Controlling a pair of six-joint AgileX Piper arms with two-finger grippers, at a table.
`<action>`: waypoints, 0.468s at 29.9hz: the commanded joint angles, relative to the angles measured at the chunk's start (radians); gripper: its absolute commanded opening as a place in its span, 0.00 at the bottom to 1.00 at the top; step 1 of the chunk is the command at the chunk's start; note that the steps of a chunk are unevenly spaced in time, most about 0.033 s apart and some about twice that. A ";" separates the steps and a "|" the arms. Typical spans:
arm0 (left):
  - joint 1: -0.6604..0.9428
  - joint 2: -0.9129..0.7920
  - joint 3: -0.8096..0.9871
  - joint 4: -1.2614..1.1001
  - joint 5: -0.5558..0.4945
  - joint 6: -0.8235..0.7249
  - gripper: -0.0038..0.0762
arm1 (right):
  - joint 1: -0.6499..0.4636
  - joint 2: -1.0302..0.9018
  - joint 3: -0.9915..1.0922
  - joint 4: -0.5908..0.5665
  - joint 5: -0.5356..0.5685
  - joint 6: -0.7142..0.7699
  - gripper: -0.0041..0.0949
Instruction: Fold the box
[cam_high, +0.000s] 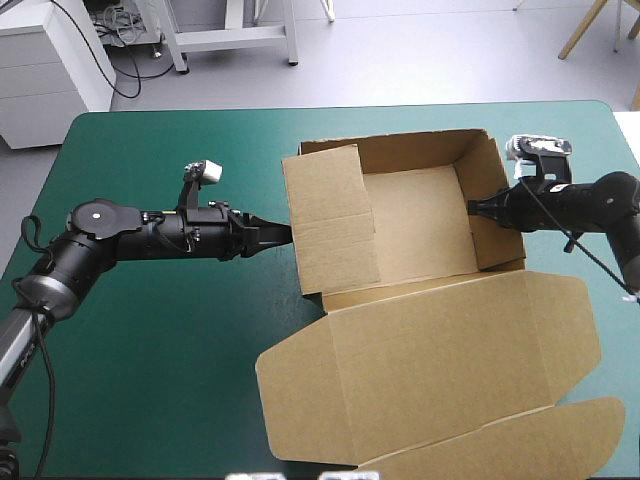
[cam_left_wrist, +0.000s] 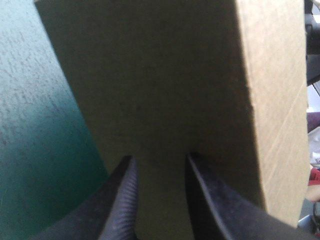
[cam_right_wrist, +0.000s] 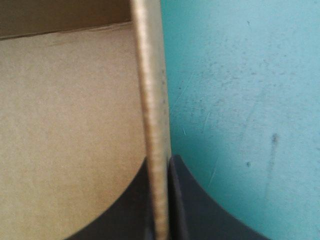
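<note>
The flat lid of the box (cam_high: 430, 350) lay at the worktop's (cam_high: 150, 350) near edge; right fingers (cam_right_wrist: 200, 210) pinched its right wall, left fingers (cam_left_wrist: 122, 205), parted, touched its left.

Bare teal-green cover (cam_high: 150, 330) on the left — free passage, raised box (cam_high: 410, 230) and its flat lid (cam_high: 440, 370) filling the right

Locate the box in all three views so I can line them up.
High view: the box sits right of the middle of the teal-green cover, walls raised, lid flat toward the near edge.
Left wrist view: its outer wall stands face-on just ahead of the left gripper.
Right wrist view: its wall runs edge-on between the fingers of the right gripper.
Shared landmark: the teal-green cover beside the box.
</note>
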 joint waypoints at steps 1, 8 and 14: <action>-0.007 -0.030 -0.029 -0.074 0.026 0.028 0.33 | 0.035 -0.012 -0.023 0.044 -0.038 0.017 0.02; -0.007 -0.030 -0.029 -0.072 0.048 0.028 0.33 | 0.094 0.022 -0.023 -0.014 -0.093 0.055 0.02; -0.007 -0.030 -0.029 -0.009 0.048 0.043 0.34 | 0.120 0.042 -0.023 0.008 -0.102 0.058 0.02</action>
